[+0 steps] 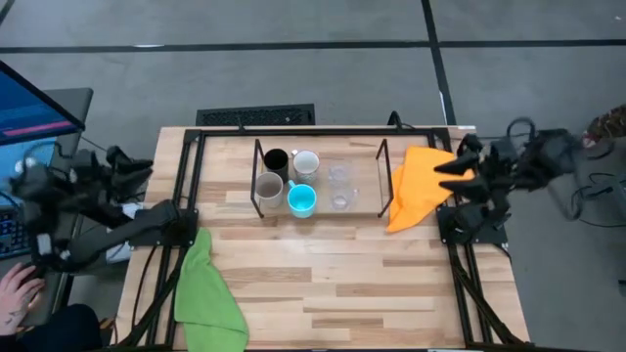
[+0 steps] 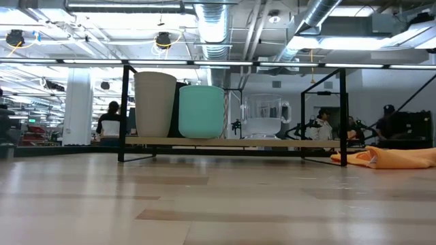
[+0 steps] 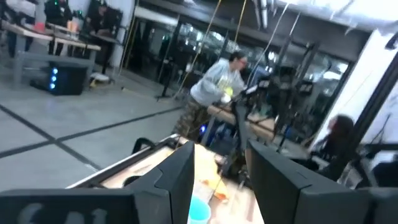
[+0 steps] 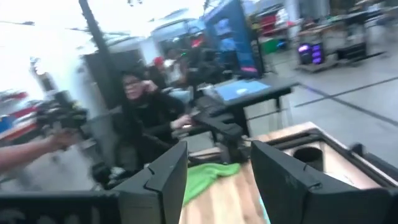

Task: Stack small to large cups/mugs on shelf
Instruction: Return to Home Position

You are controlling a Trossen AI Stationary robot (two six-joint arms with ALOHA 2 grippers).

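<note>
Counted six vessels on the shelf (image 1: 367,191) from above: black mug (image 1: 276,159) and white mug (image 1: 306,162) behind, grey-beige mug (image 1: 269,186) and light blue mug (image 1: 301,199) in front, two clear glass cups (image 1: 339,174) to their right. From table height, made out only grey-beige, blue, a dark sliver between them and one glass; white mug hidden. Found the left gripper (image 1: 137,166) out past the table's left edge, the right gripper (image 1: 448,176) over the orange cloth (image 1: 423,186). Through each wrist camera, saw fingers (image 3: 177,180) partly open, clasping nothing.
</note>
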